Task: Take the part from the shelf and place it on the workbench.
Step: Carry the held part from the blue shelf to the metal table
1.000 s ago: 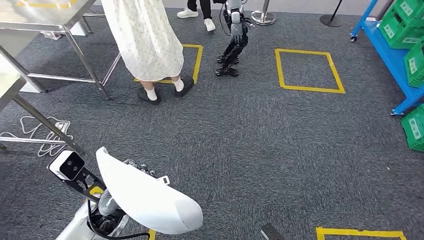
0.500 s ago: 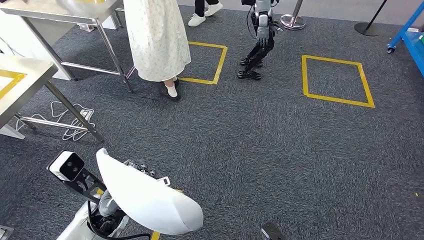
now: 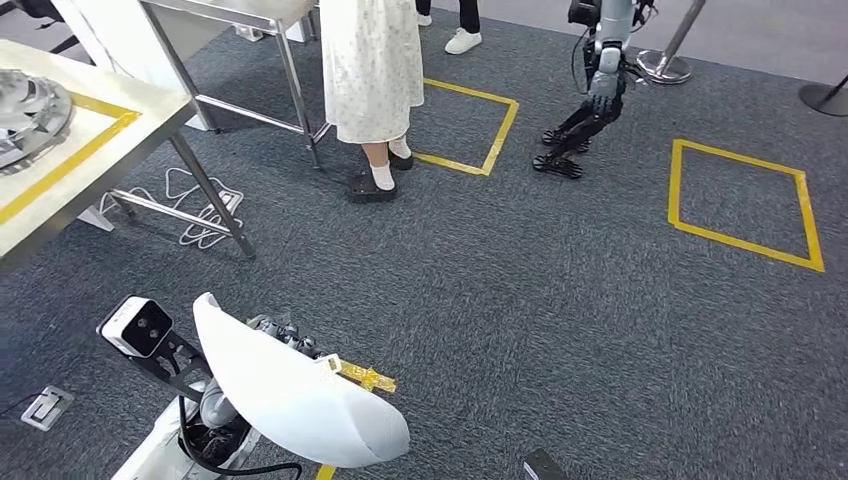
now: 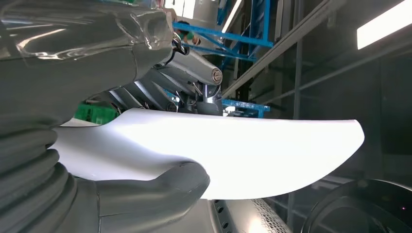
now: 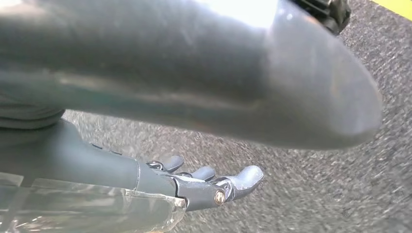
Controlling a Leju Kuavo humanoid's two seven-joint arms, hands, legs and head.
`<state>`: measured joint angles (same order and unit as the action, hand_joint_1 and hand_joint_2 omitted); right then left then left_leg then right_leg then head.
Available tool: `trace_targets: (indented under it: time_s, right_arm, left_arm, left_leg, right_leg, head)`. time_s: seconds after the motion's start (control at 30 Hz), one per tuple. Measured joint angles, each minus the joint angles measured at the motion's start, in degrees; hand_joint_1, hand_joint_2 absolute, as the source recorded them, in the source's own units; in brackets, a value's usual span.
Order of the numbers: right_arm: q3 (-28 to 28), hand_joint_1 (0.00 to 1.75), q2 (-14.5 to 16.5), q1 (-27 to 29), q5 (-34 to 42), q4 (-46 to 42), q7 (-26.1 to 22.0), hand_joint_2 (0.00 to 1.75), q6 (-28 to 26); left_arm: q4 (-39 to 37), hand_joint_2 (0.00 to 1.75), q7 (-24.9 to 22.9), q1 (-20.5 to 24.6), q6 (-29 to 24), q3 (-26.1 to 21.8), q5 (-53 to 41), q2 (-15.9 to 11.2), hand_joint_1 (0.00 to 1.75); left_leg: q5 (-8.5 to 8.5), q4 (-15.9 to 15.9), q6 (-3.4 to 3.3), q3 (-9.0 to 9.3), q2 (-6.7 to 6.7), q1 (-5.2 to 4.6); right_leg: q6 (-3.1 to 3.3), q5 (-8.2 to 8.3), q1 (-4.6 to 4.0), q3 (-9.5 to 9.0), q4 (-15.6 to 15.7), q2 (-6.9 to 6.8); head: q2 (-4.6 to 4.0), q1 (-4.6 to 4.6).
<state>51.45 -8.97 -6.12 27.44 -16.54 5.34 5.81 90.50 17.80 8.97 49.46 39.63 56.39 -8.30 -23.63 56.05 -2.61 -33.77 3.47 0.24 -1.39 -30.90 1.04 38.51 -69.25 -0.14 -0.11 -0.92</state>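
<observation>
Evidently unlabelled white part (image 3: 300,395)

My left hand (image 4: 121,194) holds the white part (image 3: 300,395) low at my left, and the part itself blocks my view of the floor under it. Ahead on the left stands the workbench (image 3: 90,165), its near corner open toward me, with a metal disc (image 3: 30,110) lying on its far side. A table leg (image 3: 210,195) and a loose cable (image 3: 190,215) sit under its edge. A person (image 3: 372,70) stands near the bench's right end, beside a second table (image 3: 240,15). Another robot (image 3: 590,95) stands farther right. The carpet (image 3: 520,300) between me and them is bare. My right hand (image 5: 214,187) hangs with loosely spread fingers over carpet.
</observation>
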Motion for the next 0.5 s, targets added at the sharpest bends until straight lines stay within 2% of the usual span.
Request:
trace_targets:
  time_s: [0.03, 0.07, 0.1, 0.13, 0.2, 0.23, 0.3, 0.33, 0.37, 0.4, 0.43, 0.47, 0.5]
  right_arm:
    - [-0.04, 0.0, -0.08, 0.14, 0.0, 0.04, -0.01, 0.0, 0.0]
    - [-0.09, 0.0, -0.1, 0.1, -0.01, 0.04, -0.02, 0.0, 0.0]
    - [-0.13, 0.0, -0.12, 0.07, -0.01, 0.05, -0.03, 0.0, 0.0]
    - [-0.18, 0.0, -0.12, 0.06, -0.01, 0.06, -0.04, 0.0, 0.0]
    - [-0.27, 0.0, -0.1, 0.03, -0.01, 0.08, -0.06, 0.0, 0.0]
    - [-0.33, 0.0, -0.07, -0.02, -0.01, 0.08, -0.08, 0.0, 0.0]
    - [-0.44, 0.0, -0.02, -0.07, -0.09, 0.07, -0.11, 0.0, 0.0]
    - [-0.49, 0.0, -0.03, 0.0, -0.18, 0.07, -0.1, 0.0, 0.0]
    - [-0.52, 0.0, -0.06, 0.12, -0.27, 0.08, -0.09, 0.0, 0.0]
    - [-0.56, 0.0, -0.09, 0.24, -0.37, 0.09, -0.07, 0.0, 0.0]
    - [-0.59, 0.0, -0.11, 0.32, -0.43, 0.1, -0.05, 0.0, 0.01]
    - [-0.63, 0.0, -0.12, 0.35, -0.47, 0.1, -0.05, 0.0, 0.02]
    - [-0.69, 0.0, -0.09, 0.35, -0.51, 0.1, -0.05, 0.0, 0.03]
  left_arm:
    - [-0.05, 1.75, -0.01, -0.03, 0.01, 0.05, 0.0, 0.01, 1.75]
    - [-0.07, 1.75, -0.01, -0.03, 0.01, 0.07, 0.0, 0.02, 1.75]
    - [-0.08, 1.75, -0.01, -0.03, 0.02, 0.09, -0.01, 0.02, 1.75]
    - [-0.09, 1.75, -0.02, -0.04, 0.03, 0.13, -0.02, 0.01, 1.75]
    - [-0.13, 1.75, -0.04, -0.11, 0.06, 0.25, -0.04, -0.04, 1.75]
    - [-0.14, 1.75, -0.05, -0.15, 0.08, 0.29, -0.04, -0.08, 1.75]
    - [-0.15, 1.75, -0.05, -0.12, 0.15, 0.32, -0.04, -0.13, 1.75]
    - [-0.15, 1.75, -0.05, -0.1, 0.21, 0.32, -0.04, -0.14, 1.75]
    - [-0.16, 1.75, -0.05, -0.09, 0.27, 0.33, -0.04, -0.14, 1.75]
    - [-0.17, 1.75, -0.07, -0.16, 0.33, 0.33, -0.04, -0.14, 1.75]
    - [-0.19, 1.75, -0.09, -0.24, 0.39, 0.34, -0.05, -0.15, 1.75]
    - [-0.21, 1.75, -0.11, -0.31, 0.42, 0.34, -0.05, -0.18, 1.75]
    - [-0.21, 1.75, -0.13, -0.34, 0.43, 0.33, -0.07, -0.22, 1.75]
  left_leg:
    - [-0.17, 0.26, 0.23, 0.01, 1.32, 0.07]
    - [-0.41, 0.64, 0.58, -0.1, 2.04, 0.03]
    - [-0.65, 1.02, 0.95, -0.29, 2.68, 0.01]
    - [-0.82, 1.32, 1.26, -0.51, 3.16, -0.03]
    - [-0.95, 1.55, 1.65, -0.86, 3.89, 0.11]
    - [-1.13, 1.78, 1.81, -0.96, 3.43, 0.18]
    - [-2.85, 4.51, 2.24, -2.14, 0.64, 0.2]
    - [-4.47, 7.6, 2.43, -3.59, -1.15, 0.19]
    - [-6.25, 11.43, 2.59, -5.52, -2.29, 0.22]
    - [-7.72, 15.26, 2.68, -7.55, -2.74, 0.31]
    - [-8.37, 17.82, 2.7, -8.99, -2.88, 0.35]
    - [-7.91, 18.22, 2.61, -9.34, -2.97, 0.35]
    - [-6.51, 16.39, 2.4, -8.52, -3.19, 0.3]
  right_leg:
    - [-0.83, 1.53, 0.4, -0.67, 2.4, 0.72]
    - [-1.24, 3.15, 0.62, -2.34, 6.27, 1.62]
    - [-1.26, 4.31, 0.79, -3.66, 9.13, 2.3]
    - [-1.0, 4.8, 0.78, -4.31, 10.49, 2.76]
    - [-0.05, 4.92, 0.56, -4.55, 10.65, 2.16]
    - [0.27, 4.94, 0.52, -4.63, 10.7, 1.74]
    - [1.04, 4.9, 0.51, -4.88, 10.82, 0.82]
    - [1.37, 4.79, 0.37, -4.98, 10.84, 0.32]
    - [1.66, 4.66, 0.19, -5.05, 10.84, -0.23]
    - [1.84, 4.53, 0.01, -5.08, 10.83, -0.89]
    - [1.97, 4.43, -0.15, -5.11, 10.83, -1.53]
    - [2.07, 4.34, -0.28, -5.18, 10.83, -2.19]
    - [2.14, 4.22, -0.42, -5.32, 10.83, -2.81]
  head:
    - [0.0, -0.01]
    - [0.0, 0.01]
    - [0.0, -0.01]
    - [0.0, -0.02]
    - [0.0, -0.06]
    - [0.0, -0.04]
    - [0.0, -0.23]
    - [0.0, -0.33]
    - [0.0, -0.43]
    - [0.0, -0.43]
    - [0.0, -0.44]
    - [0.0, -0.45]
    - [0.0, -0.45]
